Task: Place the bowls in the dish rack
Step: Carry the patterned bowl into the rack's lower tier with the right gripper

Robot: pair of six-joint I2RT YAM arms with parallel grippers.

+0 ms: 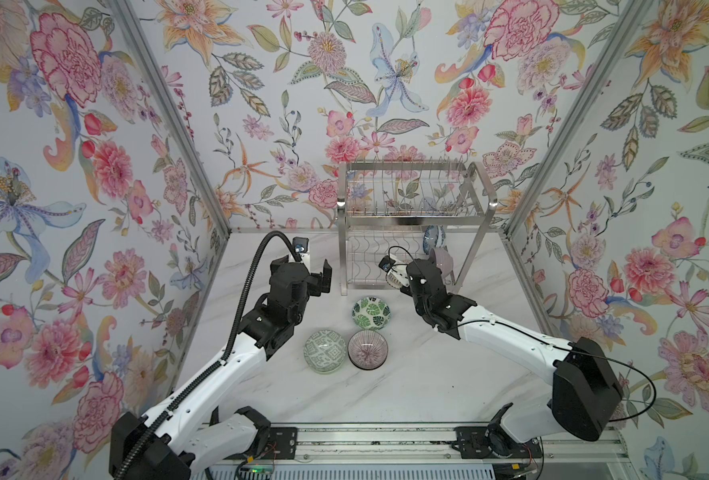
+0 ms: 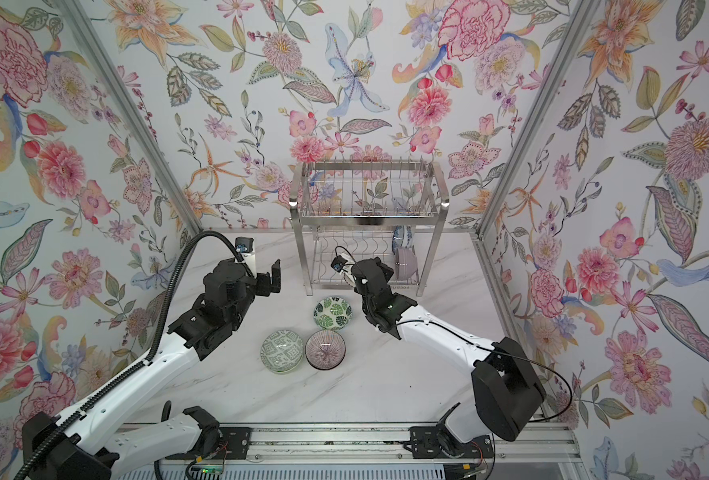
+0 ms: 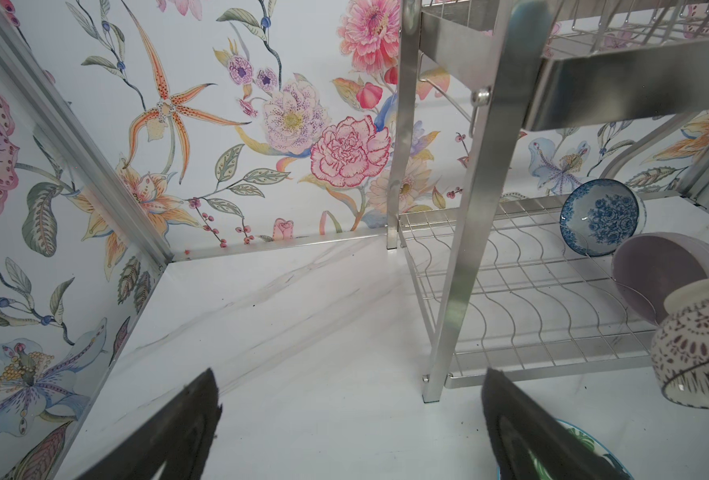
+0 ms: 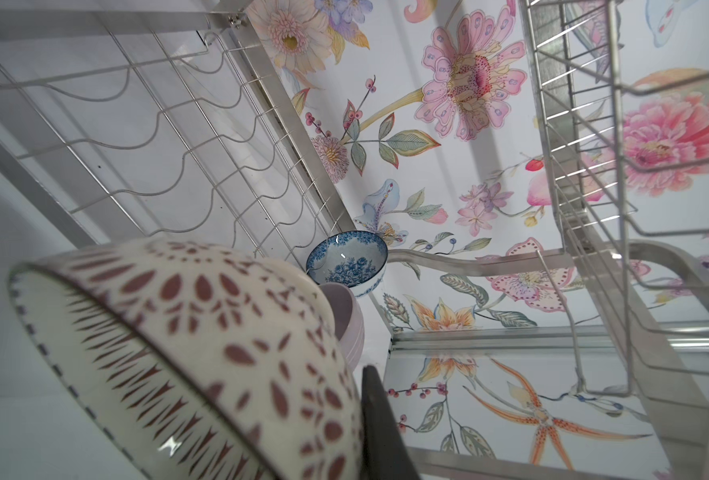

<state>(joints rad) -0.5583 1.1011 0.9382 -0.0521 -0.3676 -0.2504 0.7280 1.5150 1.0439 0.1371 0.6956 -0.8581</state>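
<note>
The dish rack (image 1: 407, 167) (image 2: 369, 166) stands at the back. On the right end of its lower shelf (image 4: 157, 124) a blue floral bowl (image 1: 432, 239) (image 4: 346, 259) and a lilac bowl (image 1: 443, 259) (image 4: 346, 316) stand on edge. My right gripper (image 1: 402, 276) (image 4: 361, 399) is shut on the rim of a white maroon-petalled bowl (image 4: 199, 332) (image 3: 698, 349), tilted at the shelf's front beside the lilac one. My left gripper (image 1: 323, 277) (image 3: 353, 386) hangs open and empty left of the rack. On the table sit a green leaf bowl (image 1: 371, 312), a grey-green geometric bowl (image 1: 324, 351) and a purple-lined bowl (image 1: 367, 350).
Flowered walls with metal corner posts (image 1: 170, 112) close in the marble table (image 1: 407, 395) on three sides. The rack's upper tier (image 2: 369, 195) of thin prongs holds nothing. A metal rail (image 1: 369, 440) runs along the front edge.
</note>
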